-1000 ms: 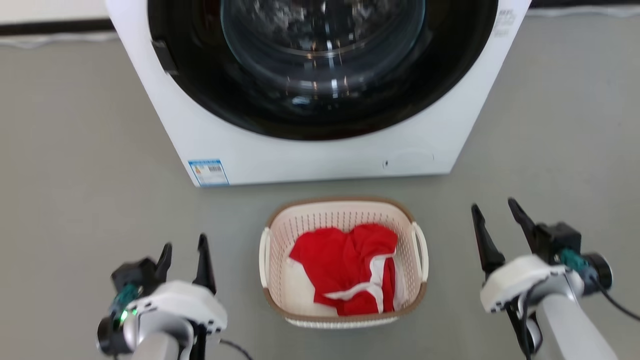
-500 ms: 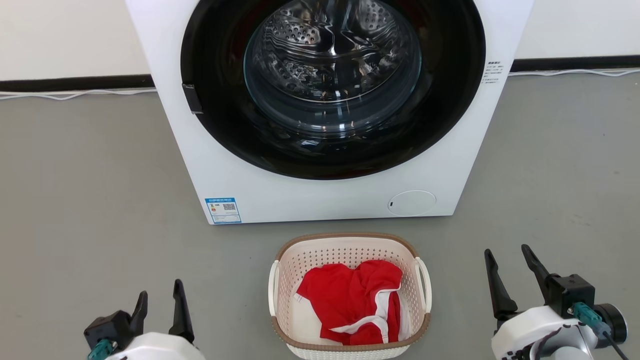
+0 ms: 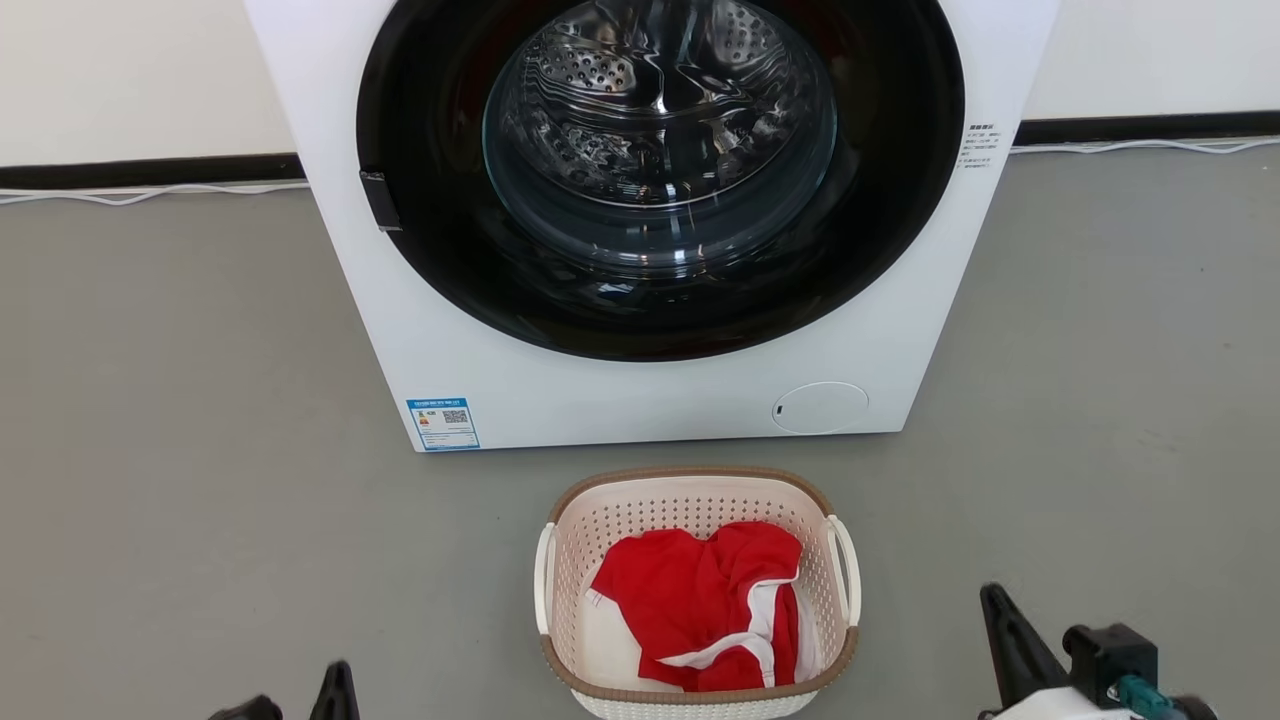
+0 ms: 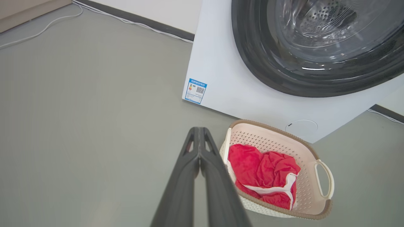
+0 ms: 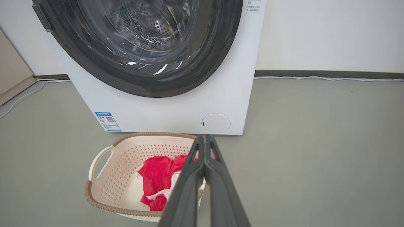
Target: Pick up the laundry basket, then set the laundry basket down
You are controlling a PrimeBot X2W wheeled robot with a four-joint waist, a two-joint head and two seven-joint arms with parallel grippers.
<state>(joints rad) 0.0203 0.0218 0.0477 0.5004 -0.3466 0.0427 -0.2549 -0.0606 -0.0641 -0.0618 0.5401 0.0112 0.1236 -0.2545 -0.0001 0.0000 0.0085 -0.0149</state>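
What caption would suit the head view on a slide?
Laundry basket with a red garment on the grey floor before a white washer, left gripper and right gripper at the bottom edge.

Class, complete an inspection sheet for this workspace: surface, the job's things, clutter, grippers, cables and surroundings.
Surface: smooth grey floor, no spills seen.
Job's things: laundry basket upright on the floor before the washer, holding a red and white garment.
Clutter: nothing seen.
Grippers: left gripper and right gripper flank the basket, touching nothing; the jaws of both are shut.
Cables: white cable along the foot of the wall.
Surroundings: white front-loading washer; white wall with dark skirting.
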